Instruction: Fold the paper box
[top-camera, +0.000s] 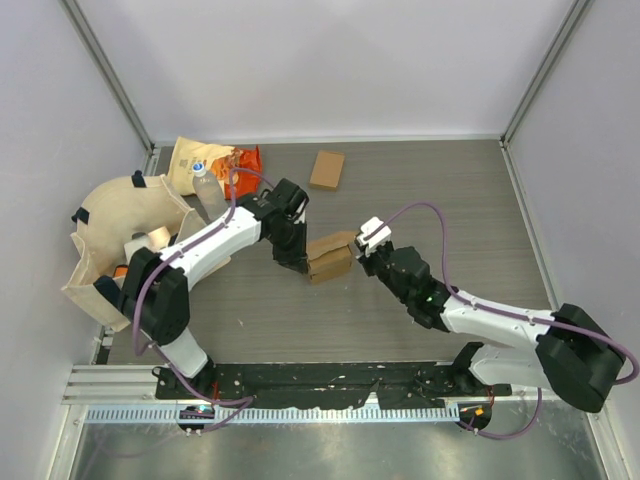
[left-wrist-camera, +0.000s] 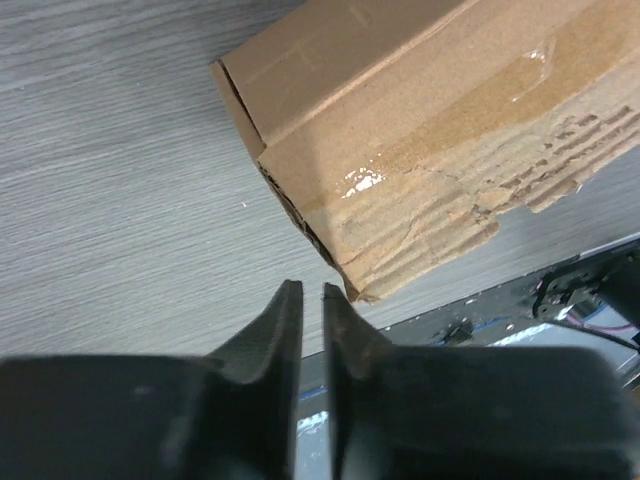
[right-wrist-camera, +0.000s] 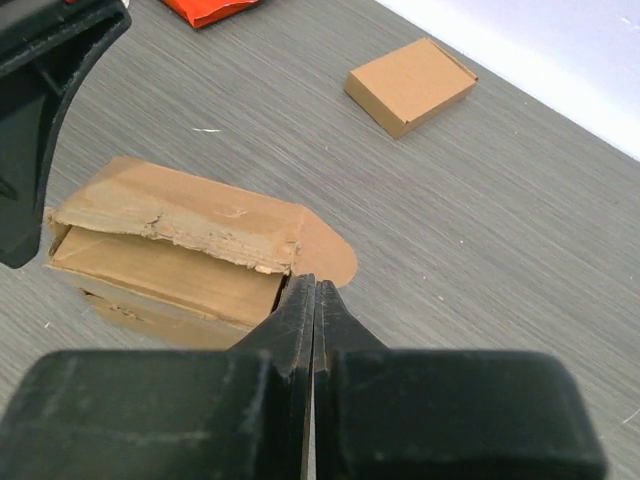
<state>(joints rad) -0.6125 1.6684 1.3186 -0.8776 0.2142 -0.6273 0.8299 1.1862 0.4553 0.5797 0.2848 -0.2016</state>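
The paper box (top-camera: 328, 258) is brown corrugated cardboard, lying mid-table between the two arms. In the right wrist view the box (right-wrist-camera: 170, 250) has a torn top flap and a rounded tab sticking out at its right end. My right gripper (right-wrist-camera: 314, 280) is shut, tips against the box corner beside that tab, with no cardboard seen between the fingers. In the left wrist view the box (left-wrist-camera: 430, 120) shows a taped, torn side. My left gripper (left-wrist-camera: 311, 288) sits just off the box's lower corner, its jaws a narrow slit apart with nothing between them.
A small folded cardboard box (top-camera: 327, 169) lies at the back. A tan fabric bag (top-camera: 130, 230), a clear bottle (top-camera: 207, 190), a yellow snack packet (top-camera: 190, 158) and an orange packet (top-camera: 246, 160) crowd the left side. The left arm's dark finger (right-wrist-camera: 40, 120) stands by the box's left end.
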